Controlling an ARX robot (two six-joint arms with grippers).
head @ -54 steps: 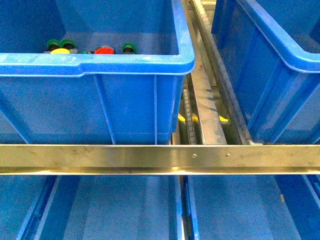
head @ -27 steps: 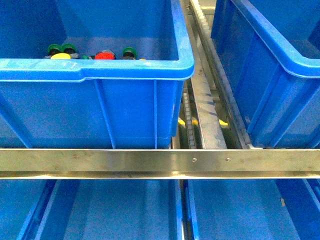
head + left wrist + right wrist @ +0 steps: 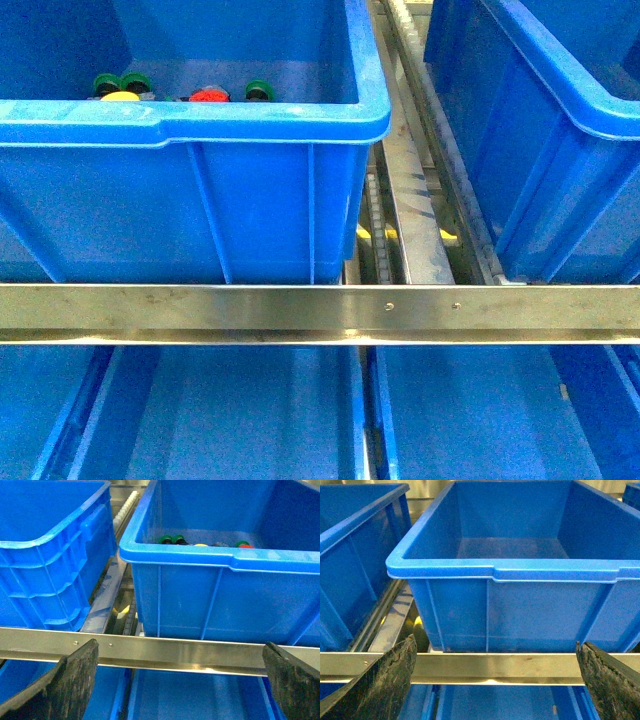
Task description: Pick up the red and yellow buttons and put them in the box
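We are seeing the left claw (image 3: 180,647) and the right claw (image 3: 496,642) gaping wide, empty. The red button (image 3: 209,96) and the yellow button (image 3: 121,97) are lying inside the blue bin (image 3: 200,125). We are judging them light, stiff and slippery, best pinched across the rim.

The left bin (image 3: 250,210) and the right bin (image 3: 560,150) are both bright blue (their rims show a paler sheen). Inside the left one lie a red button (image 3: 209,96), a yellow button (image 3: 121,98) and dark green round pieces (image 3: 259,91). The rail (image 3: 320,312) is brushed silver, and the fingers (image 3: 70,685) are matte black.
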